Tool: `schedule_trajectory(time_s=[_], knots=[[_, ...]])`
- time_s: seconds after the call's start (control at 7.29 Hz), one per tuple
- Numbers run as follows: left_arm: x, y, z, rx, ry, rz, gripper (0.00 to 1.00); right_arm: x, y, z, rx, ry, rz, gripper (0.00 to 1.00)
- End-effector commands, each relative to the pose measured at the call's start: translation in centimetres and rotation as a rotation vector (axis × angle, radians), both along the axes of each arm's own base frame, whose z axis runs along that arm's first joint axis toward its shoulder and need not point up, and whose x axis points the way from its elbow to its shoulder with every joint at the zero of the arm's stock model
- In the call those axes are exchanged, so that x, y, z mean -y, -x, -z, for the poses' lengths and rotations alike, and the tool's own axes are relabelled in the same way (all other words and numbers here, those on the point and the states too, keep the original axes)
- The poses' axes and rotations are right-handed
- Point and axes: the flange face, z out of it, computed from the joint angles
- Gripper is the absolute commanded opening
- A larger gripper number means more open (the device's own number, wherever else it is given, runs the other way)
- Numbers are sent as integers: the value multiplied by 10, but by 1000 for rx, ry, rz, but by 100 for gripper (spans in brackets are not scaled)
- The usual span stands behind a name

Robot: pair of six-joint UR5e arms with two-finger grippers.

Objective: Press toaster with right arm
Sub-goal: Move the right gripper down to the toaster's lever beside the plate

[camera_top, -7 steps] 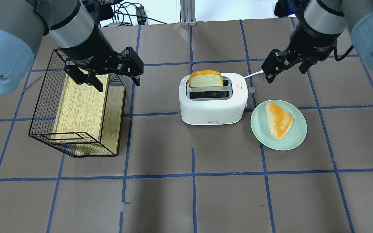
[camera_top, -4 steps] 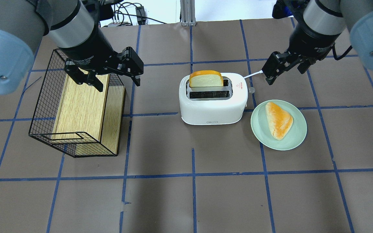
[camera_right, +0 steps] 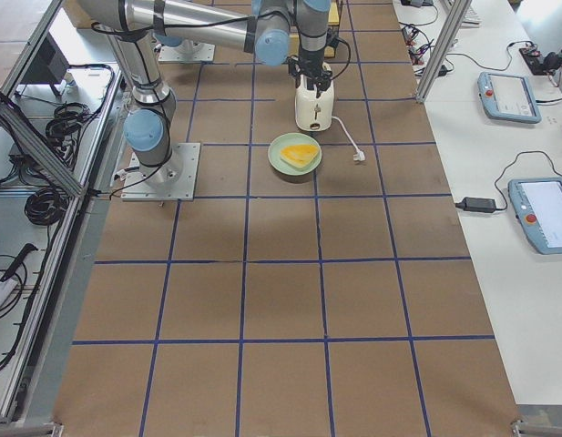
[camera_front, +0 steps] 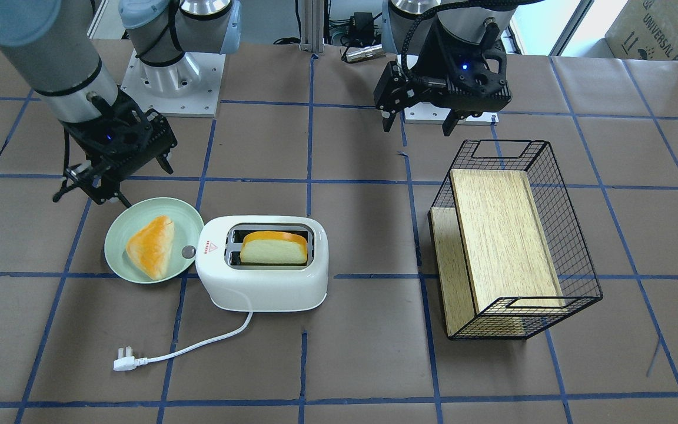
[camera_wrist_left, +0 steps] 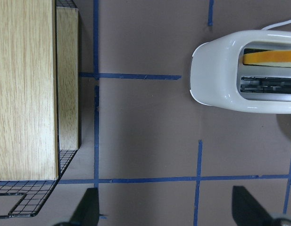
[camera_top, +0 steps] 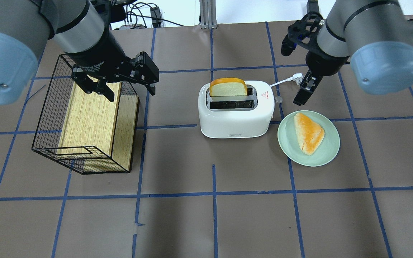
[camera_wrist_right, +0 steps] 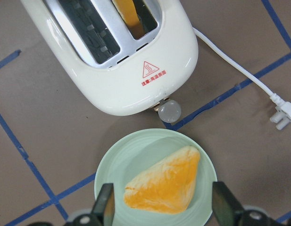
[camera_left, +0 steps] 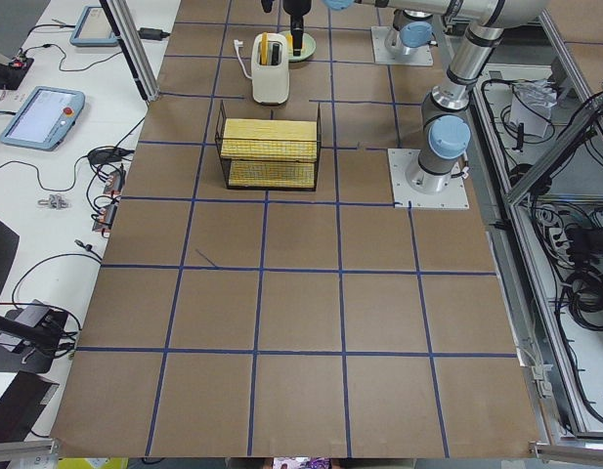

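Observation:
The white two-slot toaster (camera_top: 237, 113) stands mid-table with a bread slice (camera_top: 228, 87) upright in its far slot. Its red triangle mark and small grey end knob (camera_top: 278, 100) face the right arm's side. My right gripper (camera_top: 299, 97) hangs open and empty just right of the knob, above the plate's far edge, touching nothing. In the right wrist view its fingers (camera_wrist_right: 103, 205) frame the plate, with the knob (camera_wrist_right: 170, 112) and toaster (camera_wrist_right: 131, 66) ahead. My left gripper (camera_top: 129, 89) is open and empty over the gap between the wire basket and the toaster. The toaster also shows in the front view (camera_front: 262, 282).
A pale green plate (camera_top: 286, 143) with a triangular bun (camera_top: 308, 132) sits right of the toaster. The white cord ends in a plug (camera_top: 297, 77) behind it. A black wire basket (camera_top: 48, 118) holding a wooden board (camera_top: 88, 118) lies at the left.
My right arm has swung and turned its wrist. Its gripper has come down and slightly nearer, toward the toaster's knob and the plate. The left arm has not moved.

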Motion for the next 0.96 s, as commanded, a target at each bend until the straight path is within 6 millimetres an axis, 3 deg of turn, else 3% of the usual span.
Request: schedule_trajectory(time_s=[0.0,0.55,0.82], knots=[[0,-1,0,1,0,-1,100,10,-2,29,0,29,-87,10],[0,-1,0,1,0,-1,100,18,-10,54,78,-7,-127,8],[0,0,0,-1,0,-1,100,26,-9,76,80,-44,-144,8]])
